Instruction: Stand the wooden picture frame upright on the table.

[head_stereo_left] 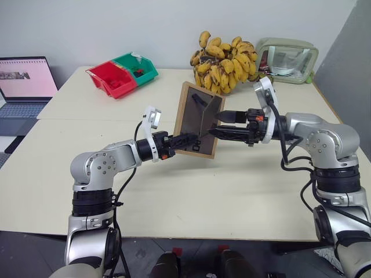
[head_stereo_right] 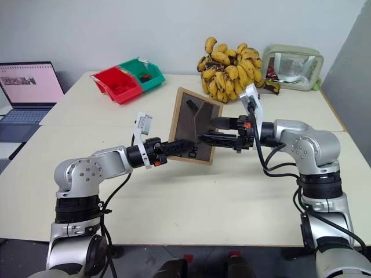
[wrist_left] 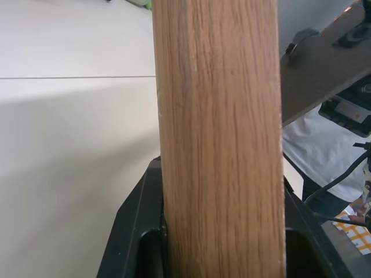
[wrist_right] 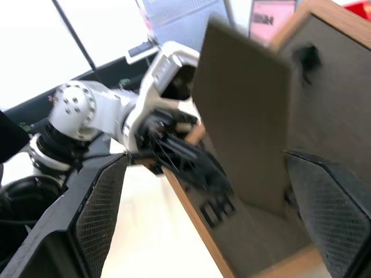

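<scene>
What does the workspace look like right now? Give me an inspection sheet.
Surface: cream table, seam line across it.
Job's things: wooden picture frame held above the table, tilted, dark back toward the camera, fold-out stand swung out.
Clutter: red bin and green bin side by side at the far left; bunch of bananas behind the frame; pale green glass-fronted case at the far right.
Hands: left hand shut on the frame's left edge; right hand open, its fingers on either side of the stand.
Cables: black cables along the right arm.
Surroundings: open laptop left of the table; plain wall behind.
</scene>
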You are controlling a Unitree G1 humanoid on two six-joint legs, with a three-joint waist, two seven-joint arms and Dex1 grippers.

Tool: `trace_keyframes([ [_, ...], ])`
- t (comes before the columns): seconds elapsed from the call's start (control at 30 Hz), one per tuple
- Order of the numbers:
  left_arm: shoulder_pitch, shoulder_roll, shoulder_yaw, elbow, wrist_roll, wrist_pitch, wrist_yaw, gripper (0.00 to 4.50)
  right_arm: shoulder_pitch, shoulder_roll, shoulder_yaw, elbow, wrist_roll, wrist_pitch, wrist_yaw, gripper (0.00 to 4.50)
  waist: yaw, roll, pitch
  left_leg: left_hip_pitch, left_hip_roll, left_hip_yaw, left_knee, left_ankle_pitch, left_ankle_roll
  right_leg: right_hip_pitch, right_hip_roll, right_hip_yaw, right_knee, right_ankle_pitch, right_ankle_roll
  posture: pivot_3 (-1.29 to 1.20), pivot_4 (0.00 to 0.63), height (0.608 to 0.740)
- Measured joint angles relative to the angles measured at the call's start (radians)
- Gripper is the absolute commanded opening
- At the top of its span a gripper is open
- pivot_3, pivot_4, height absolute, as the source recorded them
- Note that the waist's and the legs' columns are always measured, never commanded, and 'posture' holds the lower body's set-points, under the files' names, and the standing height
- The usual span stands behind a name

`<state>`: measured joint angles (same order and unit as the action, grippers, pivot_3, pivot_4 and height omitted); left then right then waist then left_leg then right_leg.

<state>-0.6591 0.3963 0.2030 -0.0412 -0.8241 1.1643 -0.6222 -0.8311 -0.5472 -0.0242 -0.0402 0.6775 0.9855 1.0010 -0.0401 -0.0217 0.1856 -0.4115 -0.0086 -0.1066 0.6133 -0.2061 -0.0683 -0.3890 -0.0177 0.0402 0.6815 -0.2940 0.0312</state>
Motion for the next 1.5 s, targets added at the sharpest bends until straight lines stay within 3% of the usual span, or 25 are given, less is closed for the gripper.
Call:
trace_keyframes([
  [0.2, 0.012, 0.013, 0.026, 0.000, -0.040, 0.041, 0.011, 1.26, 0.158, -0.226, 0.057, -0.015, -0.166, -0.212, 0.071, 4.47, 0.006, 0.000, 0.000, -0.001, -0.001, 0.000, 0.001, 0.000, 0.000, 0.000, 0.002, 0.000, -0.001, 0.000, 0.001, 0.00, 0.150, 0.740],
  [0.33, 0.003, 0.004, 0.131, 0.021, -0.158, 0.195, 0.074, 1.26, 0.258, -0.273, 0.121, 0.014, -0.387, -0.604, 0.076, 4.47, -0.005, 0.000, 0.000, 0.000, 0.001, 0.001, 0.002, 0.000, 0.000, 0.000, 0.002, 0.000, 0.001, 0.000, 0.001, 0.00, 0.150, 0.740],
  [0.5, -0.101, -0.056, 0.294, 0.171, -0.294, 0.401, 0.226, 1.26, 0.235, -0.195, 0.182, 0.332, -0.793, -1.372, -0.286, 4.47, -0.011, 0.000, 0.000, -0.001, 0.000, 0.001, 0.009, 0.000, -0.001, 0.000, 0.005, 0.001, 0.004, 0.000, 0.002, 0.00, 0.150, 0.740],
  [0.6, -0.110, -0.040, 0.310, 0.247, -0.403, 0.443, 0.324, 1.26, 0.199, -0.186, 0.205, 0.504, -1.017, -1.726, -0.538, 4.47, -0.013, -0.001, 0.000, -0.002, 0.000, 0.001, 0.011, 0.002, -0.004, 0.000, 0.004, 0.002, 0.005, 0.000, 0.002, 0.00, 0.150, 0.740],
  [0.7, -0.110, -0.024, 0.276, 0.289, -0.535, 0.445, 0.416, 1.26, 0.158, -0.160, 0.207, 0.573, -1.184, -1.942, -0.756, 4.47, -0.013, -0.001, 0.000, -0.002, 0.000, 0.000, 0.011, 0.002, -0.004, 0.000, 0.004, 0.002, 0.007, 0.000, 0.002, 0.00, 0.150, 0.740],
  [0.9, -0.084, 0.008, 0.190, 0.309, -0.806, 0.432, 0.565, 1.26, 0.068, -0.141, 0.262, 0.634, -1.447, -2.069, -1.029, 4.47, -0.014, -0.001, 0.000, 0.000, 0.000, 0.001, 0.013, 0.002, -0.005, 0.000, 0.002, 0.003, 0.010, 0.000, 0.002, 0.00, 0.150, 0.740],
  [1.03, -0.009, 0.069, 0.058, 0.277, -1.035, 0.335, 0.676, 1.26, 0.020, -0.138, 0.318, 0.666, -1.586, -2.095, -1.181, 4.47, -0.014, -0.001, 0.000, 0.001, 0.000, 0.002, 0.013, 0.002, -0.005, 0.000, 0.000, 0.004, 0.011, 0.000, 0.002, 0.00, 0.150, 0.740],
  [1.13, 0.024, 0.092, 0.006, 0.244, -1.092, 0.288, 0.698, 1.26, -0.023, -0.141, 0.349, 0.678, -1.641, -2.120, -1.251, 3.96, -0.013, -0.001, 0.000, 0.001, -0.001, 0.001, 0.013, 0.002, -0.004, 0.000, 0.000, 0.004, 0.012, 0.000, 0.001, 0.00, 0.150, 0.740],
  [1.5, 0.070, 0.115, -0.032, 0.193, -1.113, 0.219, 0.653, 1.26, -0.049, -0.149, 0.410, 0.690, -1.673, -2.193, -1.337, 1.44, -0.014, -0.001, 0.000, 0.002, -0.001, 0.002, 0.014, 0.002, -0.004, 0.001, 0.003, 0.004, 0.014, 0.000, 0.001, 0.00, 0.150, 0.740],
])
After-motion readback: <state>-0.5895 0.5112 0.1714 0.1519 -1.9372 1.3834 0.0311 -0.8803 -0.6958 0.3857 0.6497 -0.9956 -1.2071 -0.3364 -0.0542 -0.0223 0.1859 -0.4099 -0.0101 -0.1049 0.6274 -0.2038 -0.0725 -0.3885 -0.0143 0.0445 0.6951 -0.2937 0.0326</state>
